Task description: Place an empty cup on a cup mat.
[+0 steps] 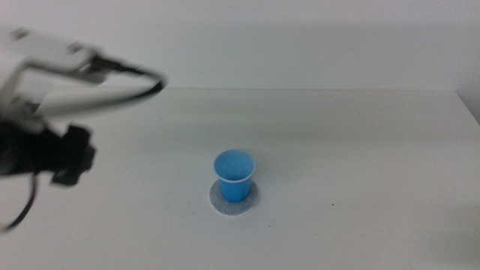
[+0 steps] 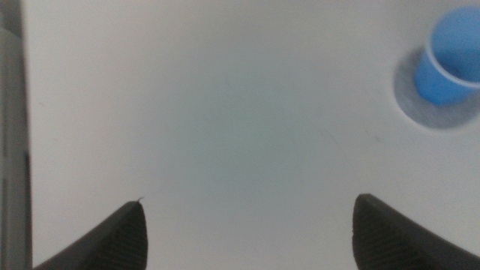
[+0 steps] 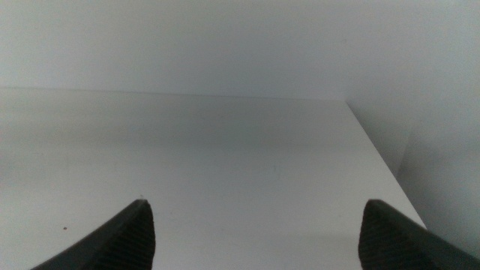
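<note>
The blue cup stands upright and empty on the round grey cup mat in the middle of the white table. Both also show in the left wrist view, the cup on the mat. My left gripper is open and empty, its jaws wide apart over bare table, well away from the cup. In the middle view the left arm is raised at the left side, apart from the cup. My right gripper is open and empty; it is out of the middle view.
The white table stretches around the cup, with its far edge against a pale wall. The right wrist view shows the table's right edge.
</note>
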Robot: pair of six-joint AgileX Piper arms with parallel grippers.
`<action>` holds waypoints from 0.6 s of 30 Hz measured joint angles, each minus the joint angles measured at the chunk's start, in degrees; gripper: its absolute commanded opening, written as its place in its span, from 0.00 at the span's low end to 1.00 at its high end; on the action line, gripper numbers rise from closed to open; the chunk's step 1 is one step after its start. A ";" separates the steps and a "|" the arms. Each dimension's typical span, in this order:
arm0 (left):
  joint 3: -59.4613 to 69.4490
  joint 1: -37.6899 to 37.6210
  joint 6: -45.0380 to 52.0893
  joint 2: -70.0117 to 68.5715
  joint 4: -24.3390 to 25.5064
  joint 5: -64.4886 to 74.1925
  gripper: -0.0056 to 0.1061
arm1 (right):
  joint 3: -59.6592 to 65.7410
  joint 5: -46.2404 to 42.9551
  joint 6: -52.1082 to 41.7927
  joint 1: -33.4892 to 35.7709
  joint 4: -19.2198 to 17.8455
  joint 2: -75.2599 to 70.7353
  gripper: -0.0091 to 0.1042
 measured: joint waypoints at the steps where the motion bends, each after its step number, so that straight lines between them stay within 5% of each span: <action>1: 2.57 0.12 -1.05 -2.33 1.07 -2.11 0.89 | 0.00 0.00 0.00 0.00 0.00 0.00 0.90; 5: 15.50 5.53 -3.15 -13.12 2.82 -18.03 0.89 | 0.00 0.00 0.00 0.00 0.00 0.00 0.90; 9: 30.20 14.28 1.55 -24.48 -0.71 -38.45 0.89 | 0.00 0.00 0.00 0.00 0.00 0.00 0.90; 18: 49.67 21.13 2.95 -45.05 -4.92 -49.38 0.89 | 0.00 0.00 0.00 0.00 0.00 0.00 0.90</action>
